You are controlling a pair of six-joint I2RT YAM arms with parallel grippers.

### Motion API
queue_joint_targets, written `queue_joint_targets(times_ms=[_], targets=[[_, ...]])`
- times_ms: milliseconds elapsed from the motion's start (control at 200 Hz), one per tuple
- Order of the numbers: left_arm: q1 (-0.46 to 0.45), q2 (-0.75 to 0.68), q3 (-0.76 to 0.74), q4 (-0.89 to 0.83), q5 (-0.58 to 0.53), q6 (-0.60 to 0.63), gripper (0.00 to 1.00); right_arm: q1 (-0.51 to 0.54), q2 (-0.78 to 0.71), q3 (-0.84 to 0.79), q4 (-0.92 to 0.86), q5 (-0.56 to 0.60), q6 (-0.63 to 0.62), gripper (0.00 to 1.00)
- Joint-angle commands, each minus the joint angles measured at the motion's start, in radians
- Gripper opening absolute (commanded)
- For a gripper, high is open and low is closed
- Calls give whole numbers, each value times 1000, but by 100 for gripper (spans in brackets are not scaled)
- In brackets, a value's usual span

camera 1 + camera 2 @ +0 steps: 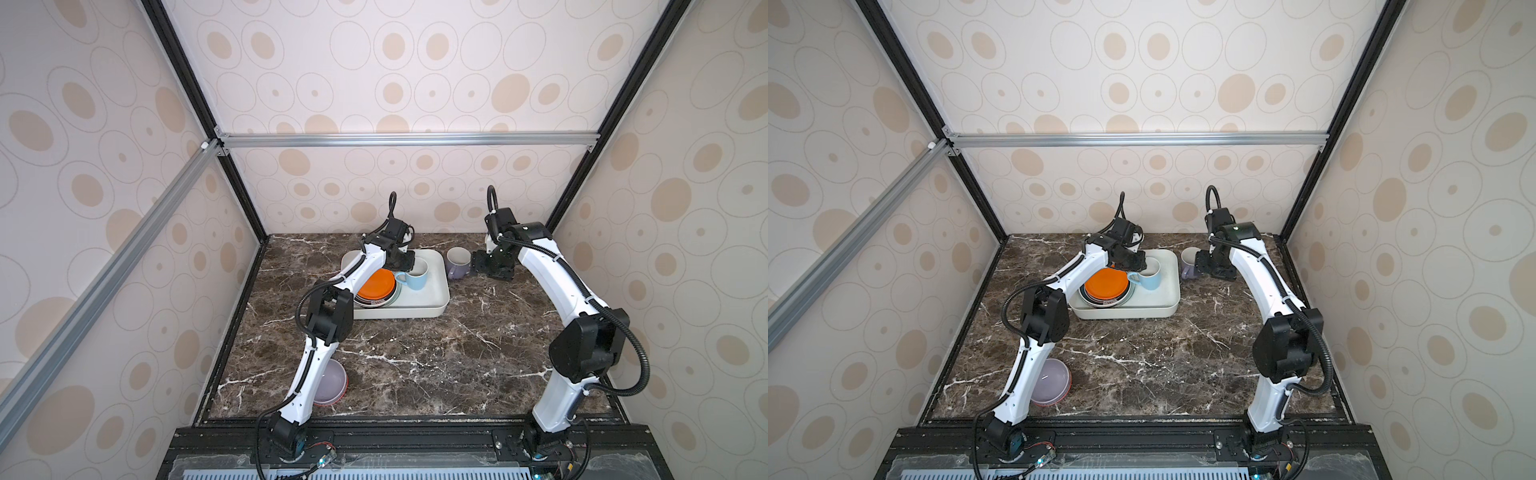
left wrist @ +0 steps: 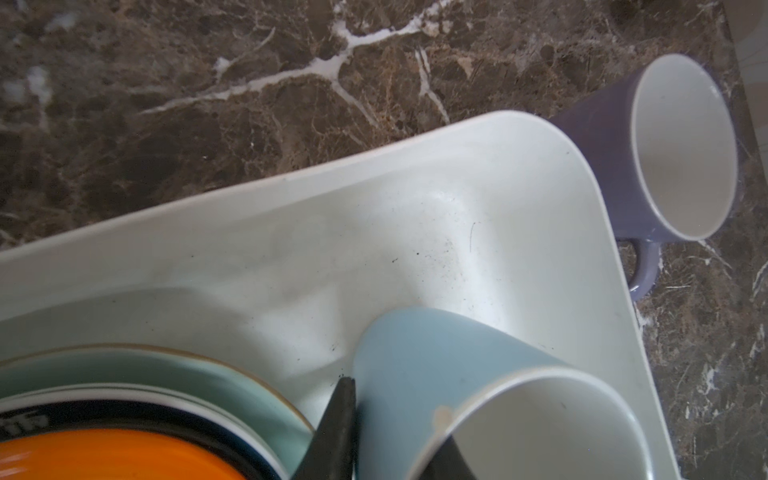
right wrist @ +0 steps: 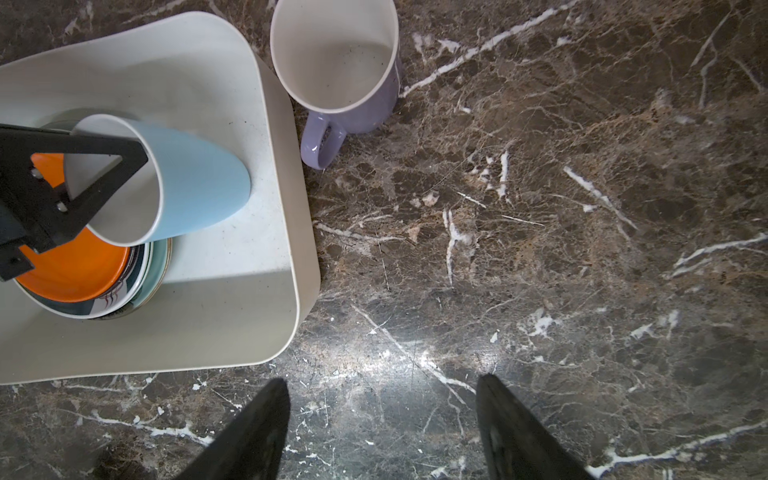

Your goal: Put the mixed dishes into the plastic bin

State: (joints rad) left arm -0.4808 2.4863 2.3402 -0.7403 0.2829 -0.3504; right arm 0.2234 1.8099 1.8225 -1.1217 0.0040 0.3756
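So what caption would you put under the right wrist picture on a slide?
The left fingers grip the blue mug in the bin beside stacked plates; the lavender mug stands outside.

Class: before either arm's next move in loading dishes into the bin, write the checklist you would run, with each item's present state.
1. Left gripper closed on the light blue ceramic mug, one finger inside its wall, one outside: ok.
2. Blue mug inside the off-white rectangular plastic bin: ok.
3. Its base rests on the bin floor: cannot tell.
4. Right gripper open, nothing between its fingers: ok.
5. Lavender ceramic mug in the bin: not ok; it stands upright on the brown marble table beside the bin.
6. Round lavender bowl in the bin: not ok; it sits at the table's near left corner.
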Motion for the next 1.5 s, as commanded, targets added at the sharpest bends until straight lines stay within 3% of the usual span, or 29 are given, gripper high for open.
queue_joint_targets(times_ms=[0, 395, 920, 1110, 1225, 1496], targets=[[-7, 8, 54, -13, -20, 15, 16, -7, -37, -18, -29, 13, -11, 74], [3, 36, 129, 28, -23, 11, 9, -18, -40, -27, -39, 11, -20, 74], [124, -16, 136, -74, -76, 44, 11, -22, 4, 5, -49, -28, -7, 74], [132, -4, 137, -49, -65, 38, 23, -22, 19, 4, -49, -52, 6, 74], [143, 4, 140, -42, -47, 35, 38, -22, 19, 6, -49, -49, 11, 73], [142, 15, 130, -7, 32, 8, 37, -22, 12, 5, -59, -32, 19, 74]])
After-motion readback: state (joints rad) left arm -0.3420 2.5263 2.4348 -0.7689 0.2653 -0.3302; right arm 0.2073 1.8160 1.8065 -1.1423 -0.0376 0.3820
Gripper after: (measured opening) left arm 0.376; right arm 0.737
